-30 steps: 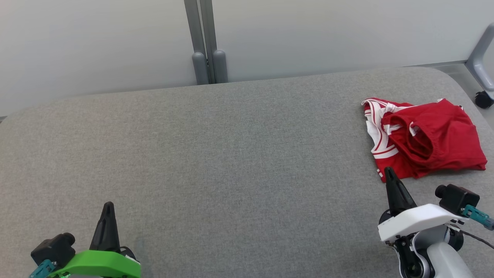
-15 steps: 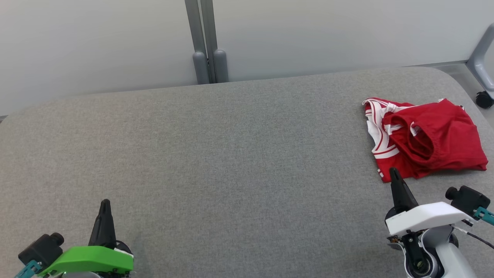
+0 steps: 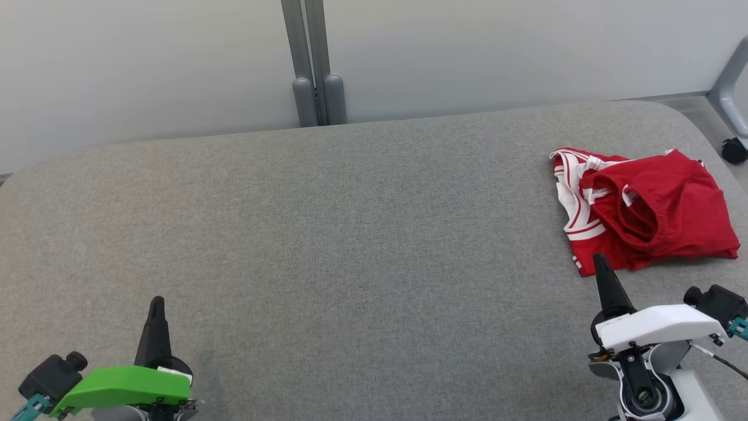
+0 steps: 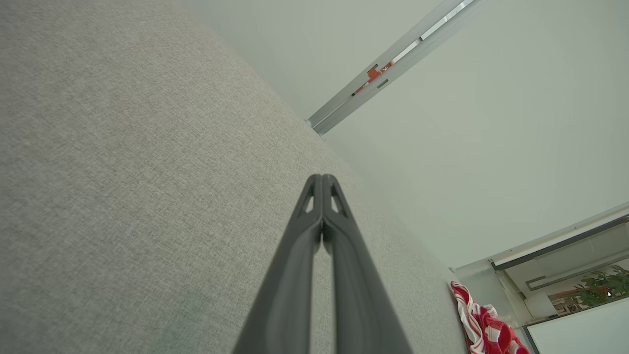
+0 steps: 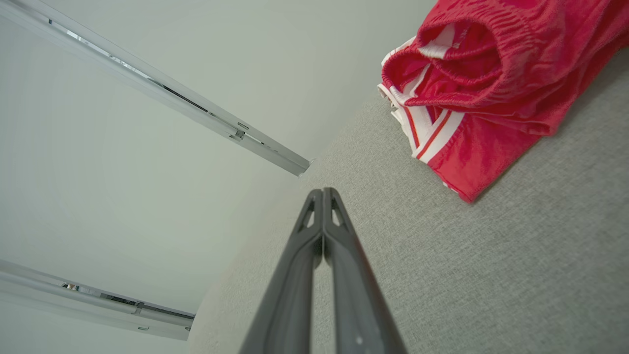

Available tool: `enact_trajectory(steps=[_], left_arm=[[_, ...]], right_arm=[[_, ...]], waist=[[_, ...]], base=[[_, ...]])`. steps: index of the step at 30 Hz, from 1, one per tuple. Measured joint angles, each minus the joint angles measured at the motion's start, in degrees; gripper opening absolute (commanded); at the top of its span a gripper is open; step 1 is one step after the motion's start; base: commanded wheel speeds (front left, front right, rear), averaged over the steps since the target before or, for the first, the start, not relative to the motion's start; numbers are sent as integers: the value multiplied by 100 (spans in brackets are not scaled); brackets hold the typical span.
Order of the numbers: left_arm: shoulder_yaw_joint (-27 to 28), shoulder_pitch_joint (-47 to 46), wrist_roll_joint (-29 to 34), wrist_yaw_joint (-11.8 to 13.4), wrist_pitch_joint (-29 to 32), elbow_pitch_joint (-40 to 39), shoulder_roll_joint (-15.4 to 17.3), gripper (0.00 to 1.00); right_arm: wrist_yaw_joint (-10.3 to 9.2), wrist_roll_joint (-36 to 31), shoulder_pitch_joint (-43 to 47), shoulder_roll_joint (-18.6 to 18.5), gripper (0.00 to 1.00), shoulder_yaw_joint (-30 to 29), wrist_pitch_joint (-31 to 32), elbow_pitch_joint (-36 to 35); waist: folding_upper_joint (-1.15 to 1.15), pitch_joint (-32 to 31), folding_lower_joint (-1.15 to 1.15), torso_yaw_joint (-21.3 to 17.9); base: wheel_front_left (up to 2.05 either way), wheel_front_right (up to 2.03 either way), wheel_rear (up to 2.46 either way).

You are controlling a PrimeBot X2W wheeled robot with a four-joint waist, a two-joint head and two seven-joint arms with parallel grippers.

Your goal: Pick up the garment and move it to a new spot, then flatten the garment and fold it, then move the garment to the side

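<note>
A red garment [image 3: 648, 210] with white stripes lies folded in a loose bundle at the far right of the grey fabric table [image 3: 350, 234]. It also shows at the top right of the right wrist view [image 5: 486, 73] and small at the bottom right of the left wrist view [image 4: 484, 327]. My right gripper [image 3: 599, 258] is shut and empty, its tip just short of the garment's near left corner. At the lower left my left gripper [image 3: 156, 301] is shut on nothing, far from the garment. Both pairs of fingers are pressed together [image 4: 322, 178] [image 5: 323, 191].
A pale wall with a grey double post [image 3: 312, 64] runs behind the table. A chair leg with a black castor [image 3: 733, 149] stands past the table's rounded right corner.
Both arms have shifted slightly, the left one leftward and the right one rightward. The garment has not moved.
</note>
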Motion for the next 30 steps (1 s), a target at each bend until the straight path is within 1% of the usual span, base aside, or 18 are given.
enact_trajectory(steps=[15, 30], left_arm=[[65, -97, -975, -1, 250, -23, -8, 0], [111, -178, -1802, -1, 479, -46, -18, 0]], right_arm=[[-1, 888, 11, 59, 0, -155, 256, -80], [-1, 1633, 26, 100, 0, -288, 478, -149]], waist=[[0, 9, 0, 13], [0, 17, 0, 25]], base=[[0, 0, 0], [0, 0, 0]])
